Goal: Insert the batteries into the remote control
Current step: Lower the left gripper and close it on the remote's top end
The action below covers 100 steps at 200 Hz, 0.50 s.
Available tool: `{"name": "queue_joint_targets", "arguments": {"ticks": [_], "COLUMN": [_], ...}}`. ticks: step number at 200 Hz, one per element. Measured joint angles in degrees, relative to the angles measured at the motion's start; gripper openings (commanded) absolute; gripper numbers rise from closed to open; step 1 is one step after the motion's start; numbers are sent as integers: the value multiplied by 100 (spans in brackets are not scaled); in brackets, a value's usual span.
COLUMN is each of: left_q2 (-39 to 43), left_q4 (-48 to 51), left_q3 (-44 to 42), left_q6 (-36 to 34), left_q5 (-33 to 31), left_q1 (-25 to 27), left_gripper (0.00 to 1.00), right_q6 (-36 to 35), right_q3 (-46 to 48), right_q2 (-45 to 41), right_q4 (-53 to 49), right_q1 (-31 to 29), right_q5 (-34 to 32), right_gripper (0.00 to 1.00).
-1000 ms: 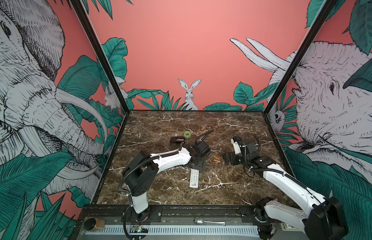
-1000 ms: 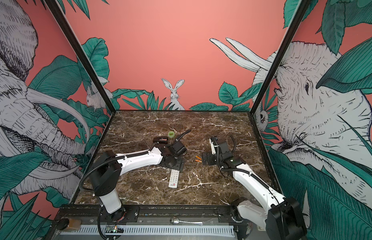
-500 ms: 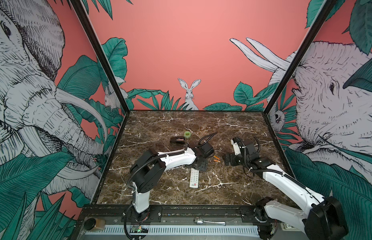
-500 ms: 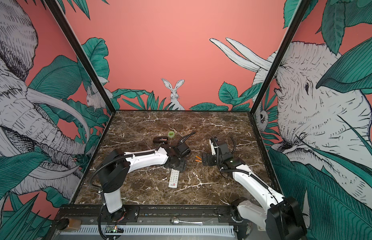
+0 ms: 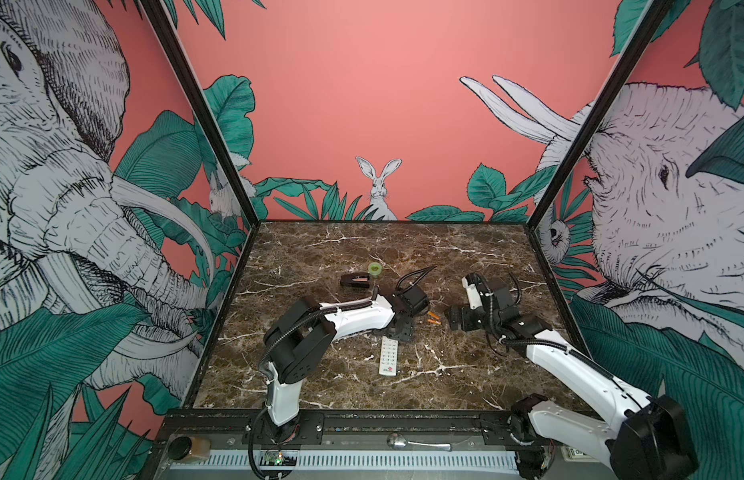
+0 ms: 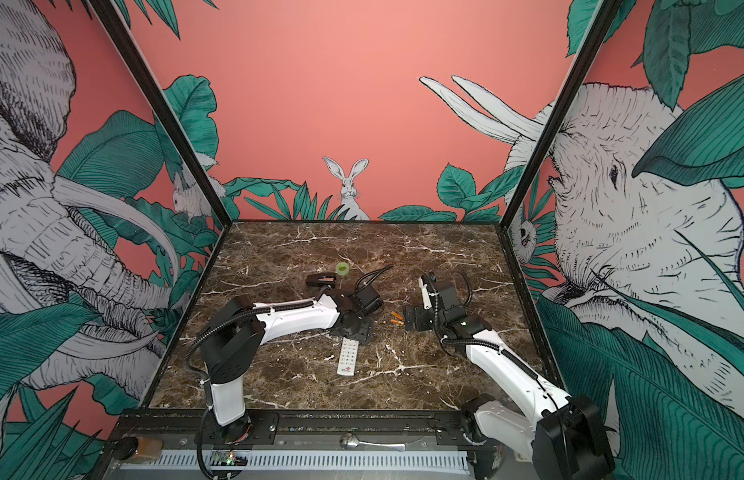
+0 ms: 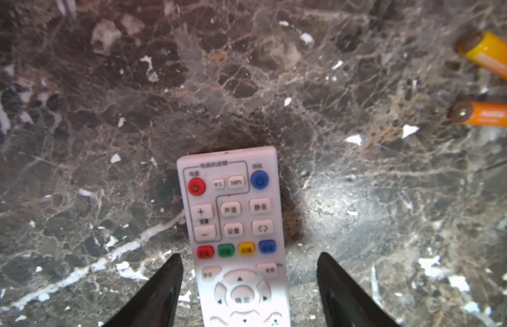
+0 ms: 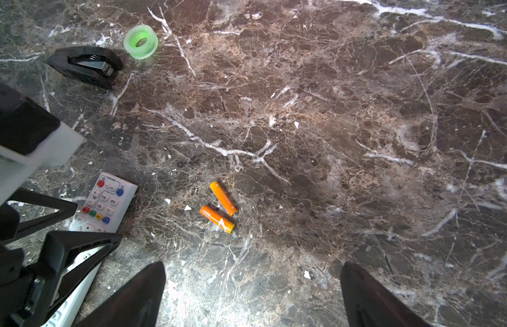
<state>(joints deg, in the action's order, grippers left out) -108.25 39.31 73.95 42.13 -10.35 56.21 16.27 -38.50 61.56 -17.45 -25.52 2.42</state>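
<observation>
In a top view the left pincer (image 5: 397,332) hides from us the remote control (image 5: 389,358) end nearest the table (image 5: 320,249)'s far edge; the left wrist view's edge cuts off both batteries (image 7: 488,116).

I'm looking into a purpose-built robot test cell, a lab booth: a marble-look tabletop (image 5: 362,249) boxed in by jungle-print wall panels (image 5: 362,104) on black frame posts (image 5: 204,124), two white arms (image 5: 353,320) bolted to a front rail (image 5: 403,422).
</observation>
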Motion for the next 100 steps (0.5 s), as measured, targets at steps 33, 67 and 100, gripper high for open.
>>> {"name": "queue_joint_targets", "arguments": {"ticks": [33,67,100], "left_q2": [-59,-164,-219], "left_q4": [0,0,0], "left_q3": [11,15,15], "left_q6": [59,133,203], "left_q5": [-44,-68,-96], "left_q1": [0,2,2], "left_gripper": [70,67,61], "right_q6": [-17,-50,-68], "right_q3": [0,0,0], "right_q2": [-98,-203,-238], "right_q4": [-11,-81,-151], "right_q1": [0,0,0], "right_q5": [-37,-142,-269], "right_gripper": [99,99,99]}}
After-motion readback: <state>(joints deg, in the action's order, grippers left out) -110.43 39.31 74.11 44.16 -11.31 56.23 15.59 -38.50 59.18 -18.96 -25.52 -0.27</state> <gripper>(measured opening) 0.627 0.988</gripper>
